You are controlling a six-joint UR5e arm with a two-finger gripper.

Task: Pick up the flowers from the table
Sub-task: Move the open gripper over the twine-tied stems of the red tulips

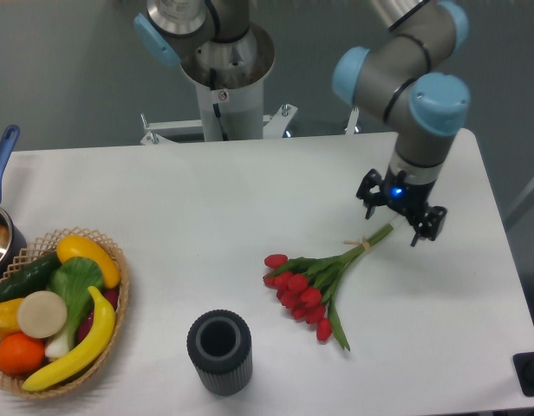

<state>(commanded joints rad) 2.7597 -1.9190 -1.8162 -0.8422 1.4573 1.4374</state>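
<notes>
Broadly, we see the white counter (215,199) filling most of the view. Our arm reaches down over its right half, and the pincer (395,215) hangs with its fingers spread wide, right above the cut stem ends of the flowers (323,277). The flowers lie flat on the counter right of centre, red heads toward the near edge, stems pointing up-right. A wicker basket (111,325) of produce sits far left; a dark ribbed cup (219,351) stands near the front.
</notes>
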